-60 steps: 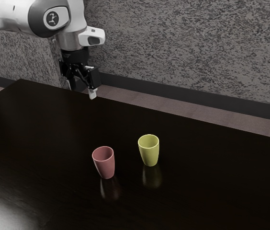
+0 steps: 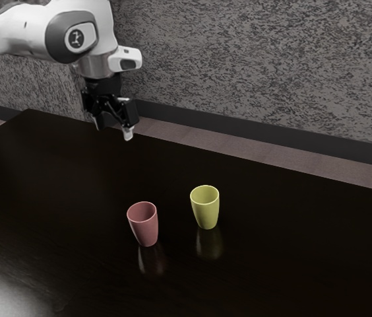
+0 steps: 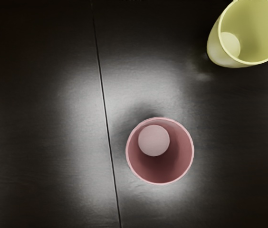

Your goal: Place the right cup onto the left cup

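Exterior view's got the claw spread, hanging up at that view's far left. Pink cup is upright on the dark table, near the yellow cup, which sits farther back to that view's right.

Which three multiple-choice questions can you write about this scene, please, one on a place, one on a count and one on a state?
1. Where is the yellow cup relative to the pink cup?
A) Inside it
B) Apart from it, toward the exterior view's right
C) Underneath it

2. How many cups are on the table?
A) Four
B) Three
C) Two

3. How are the cups placed?
A) Upright, mouths up
B) Upside down
C) Lying on their sides

Right letters:
1. B: bare table shows between them.
2. C: one is pink, one yellow.
3. A: the wrist view looks into both open mouths.
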Controlling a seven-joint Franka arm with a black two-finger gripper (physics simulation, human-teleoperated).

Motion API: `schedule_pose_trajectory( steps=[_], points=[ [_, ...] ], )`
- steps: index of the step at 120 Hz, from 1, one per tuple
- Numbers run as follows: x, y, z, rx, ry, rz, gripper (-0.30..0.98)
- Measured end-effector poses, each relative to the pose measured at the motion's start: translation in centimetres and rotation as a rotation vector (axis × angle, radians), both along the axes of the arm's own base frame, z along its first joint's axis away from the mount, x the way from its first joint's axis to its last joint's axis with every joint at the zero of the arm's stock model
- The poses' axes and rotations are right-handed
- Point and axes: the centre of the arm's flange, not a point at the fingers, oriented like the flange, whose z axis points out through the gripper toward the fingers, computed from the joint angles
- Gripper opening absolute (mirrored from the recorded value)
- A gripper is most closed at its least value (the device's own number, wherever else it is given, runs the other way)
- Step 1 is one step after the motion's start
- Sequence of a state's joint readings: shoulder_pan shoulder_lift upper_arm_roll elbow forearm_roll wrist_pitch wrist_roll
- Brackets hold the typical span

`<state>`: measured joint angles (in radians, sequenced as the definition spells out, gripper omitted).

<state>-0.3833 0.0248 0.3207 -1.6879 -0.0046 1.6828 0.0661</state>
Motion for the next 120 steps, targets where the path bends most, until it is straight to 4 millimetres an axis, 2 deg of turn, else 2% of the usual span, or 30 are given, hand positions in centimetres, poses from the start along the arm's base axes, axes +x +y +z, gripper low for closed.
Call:
schedule_pose_trajectory(
  steps=[10, 19, 35, 54, 80, 102, 120],
  points=[
    [0.4, -0.1, -1.0, -0.003, 0.000, 0.002, 0.69],
    [0.5, -0.9, -1.8, -0.004, -0.003, -0.011, 0.69],
    [0.3, -4.1, -4.3, -0.007, 0.010, -0.063, 0.69],
    [0.6, -8.3, -6.2, -0.017, 0.002, -0.124, 0.69],
    [1.5, -11.0, -8.7, -0.038, -0.004, -0.149, 0.69],
    [1.9, -14.2, -11.7, -0.057, 0.012, -0.180, 0.68],
    [3.0, -16.5, -13.2, -0.070, 0.004, -0.202, 0.68]
  ],
)
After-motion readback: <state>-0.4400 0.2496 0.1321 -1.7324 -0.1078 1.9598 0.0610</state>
